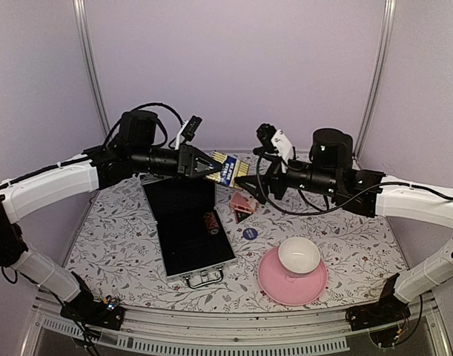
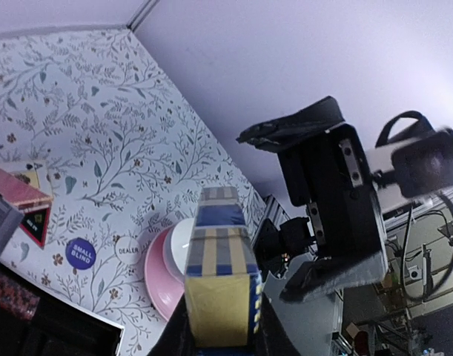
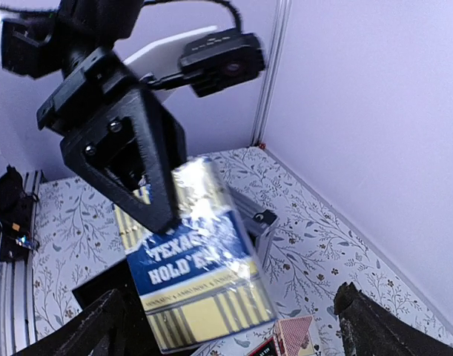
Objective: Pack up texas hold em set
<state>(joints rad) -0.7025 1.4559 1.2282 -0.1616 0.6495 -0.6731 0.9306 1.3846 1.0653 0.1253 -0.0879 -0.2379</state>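
Note:
My left gripper (image 1: 211, 165) is shut on the gold-and-blue "Texas Hold'em" card box (image 1: 227, 169), held in the air above the far edge of the open silver briefcase (image 1: 187, 226). The same box (image 2: 220, 274) sticks out between the left fingers, and it fills the right wrist view (image 3: 193, 267). My right gripper (image 1: 259, 182) faces it, open, its jaws wide apart and clear of the box. A dark red chip stack (image 1: 211, 221) lies in the case lining. The red card box (image 1: 243, 202) and the blue disc (image 1: 250, 233) lie on the table to the case's right.
A white bowl (image 1: 299, 254) sits on a pink plate (image 1: 291, 285) at the front right. A white "DEALER" disc (image 2: 127, 251) lies beside the blue "SMALL BLIND" disc (image 2: 81, 254). The case's handle (image 1: 204, 278) points toward the arms' bases.

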